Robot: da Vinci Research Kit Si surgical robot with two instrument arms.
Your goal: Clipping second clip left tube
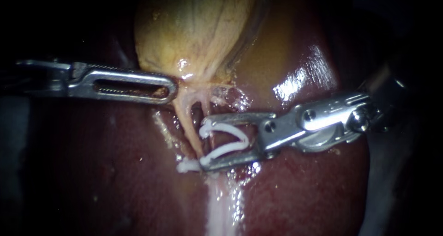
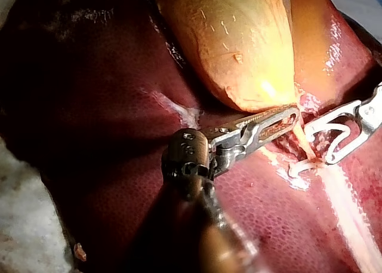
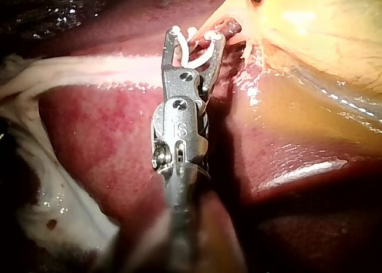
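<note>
Endoscope, frame centre: right instrument point(image 1: 204, 146) has its jaws wide, carrying an open white clip point(image 1: 226, 150) whose tips sit at the left tube point(image 1: 188, 125). Another clip point(image 1: 186, 166) lies at the tube's lower end. Mid-left, the left instrument point(image 1: 170, 86) has its jaws closed on the lower edge of the gallbladder point(image 1: 194, 28). Liver point(image 1: 115, 171) lies beneath.

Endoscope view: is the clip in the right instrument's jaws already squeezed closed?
No, the clip sits open in a V between the jaws of the right instrument, which hold it while standing wide apart.
</note>
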